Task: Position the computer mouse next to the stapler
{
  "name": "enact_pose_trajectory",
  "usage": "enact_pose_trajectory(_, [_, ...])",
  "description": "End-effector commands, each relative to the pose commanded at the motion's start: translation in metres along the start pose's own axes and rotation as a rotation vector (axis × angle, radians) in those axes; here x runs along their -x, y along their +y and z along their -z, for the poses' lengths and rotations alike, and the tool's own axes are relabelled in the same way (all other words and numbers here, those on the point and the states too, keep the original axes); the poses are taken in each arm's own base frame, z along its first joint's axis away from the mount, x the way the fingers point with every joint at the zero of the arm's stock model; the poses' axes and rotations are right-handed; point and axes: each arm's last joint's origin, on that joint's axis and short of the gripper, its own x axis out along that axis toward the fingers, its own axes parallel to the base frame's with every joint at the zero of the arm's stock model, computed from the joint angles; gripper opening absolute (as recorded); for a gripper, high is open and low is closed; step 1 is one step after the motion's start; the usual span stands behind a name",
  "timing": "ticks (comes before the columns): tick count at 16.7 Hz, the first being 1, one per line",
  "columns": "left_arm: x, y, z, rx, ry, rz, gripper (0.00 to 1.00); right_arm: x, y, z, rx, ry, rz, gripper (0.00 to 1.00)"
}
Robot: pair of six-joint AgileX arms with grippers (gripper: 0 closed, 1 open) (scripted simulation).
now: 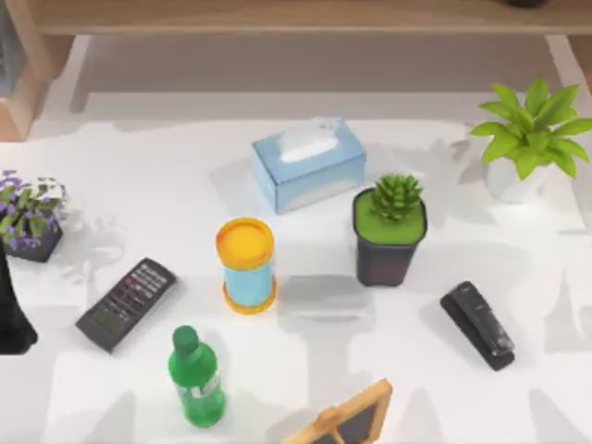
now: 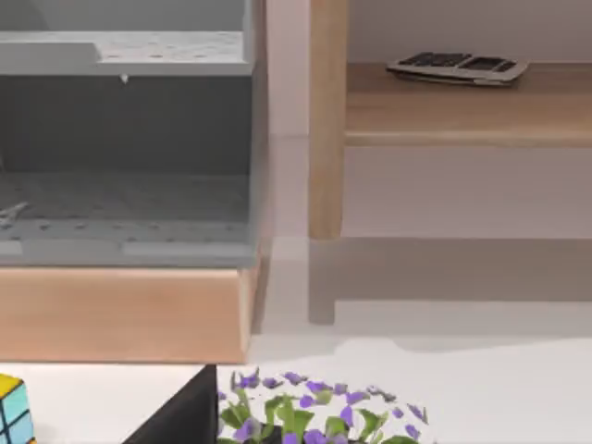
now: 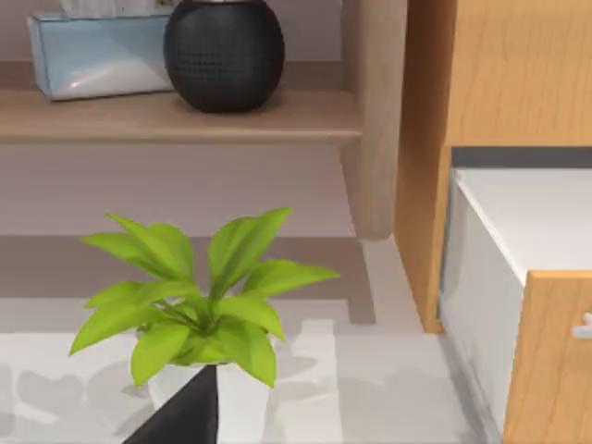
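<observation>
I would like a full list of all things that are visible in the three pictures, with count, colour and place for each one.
stapler: 1, black, table, right side near the front
remote control: 1, dark, table, left side
tissue box: 2, light blue, one on table, middle rear, one on shelf
canister: 1, light blue with yellow lid, table centre
succulent pot: 1, green plant in black pot, right of the canister
bottle: 1, green, front left
leafy plant: 1, green in white pot, rear right
flower pot: 1, purple flowers, left edge
small chalkboard: 1, wooden frame, front edge
round speaker: 1, black, shelf
calculator-like device: 1, light with dark keys, shelf
left arm: 1, black, left edge
</observation>
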Motion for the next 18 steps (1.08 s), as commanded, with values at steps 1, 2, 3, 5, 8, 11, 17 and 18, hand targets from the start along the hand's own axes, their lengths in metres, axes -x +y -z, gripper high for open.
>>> enact_pose_trajectory(1, [0.0, 0.0, 0.0, 0.0, 0.0, 0.0, 1.0, 0.0, 0.0, 0.0, 0.0, 0.0, 0.0, 1.0])
enact_pose_trajectory(2, [0.0, 0.0, 0.0, 0.0, 0.0, 0.0, 1.0, 0.0, 0.0, 0.0, 0.0, 0.0, 0.0, 1.0])
enact_pose_trajectory(3, [0.0, 0.0, 0.0, 0.0, 0.0, 0.0, 1.0, 0.0, 0.0, -0.002, 0.0, 0.009, 0.004, 1.0])
enact_pose_trajectory(5, [0.0, 0.0, 0.0, 0.0, 0.0, 0.0, 1.0, 0.0, -0.003, -0.01, -0.003, 0.056, 0.023, 1.0])
enact_pose_trajectory(8, [0.0, 0.0, 0.0, 0.0, 0.0, 0.0, 1.0, -0.004, -0.009, -0.038, -0.014, 0.183, 0.08, 1.0])
enact_pose_trajectory(11, [0.0, 0.0, 0.0, 0.0, 0.0, 0.0, 1.0, -0.021, -0.019, -0.084, -0.038, 0.359, 0.156, 1.0])
enact_pose_trajectory(17, [0.0, 0.0, 0.0, 0.0, 0.0, 0.0, 1.0, -0.126, -0.067, -0.175, -0.111, 0.745, 0.287, 1.0])
enact_pose_trajectory(18, [0.0, 0.0, 0.0, 0.0, 0.0, 0.0, 1.0, -0.152, -0.079, -0.181, -0.123, 0.809, 0.299, 1.0])
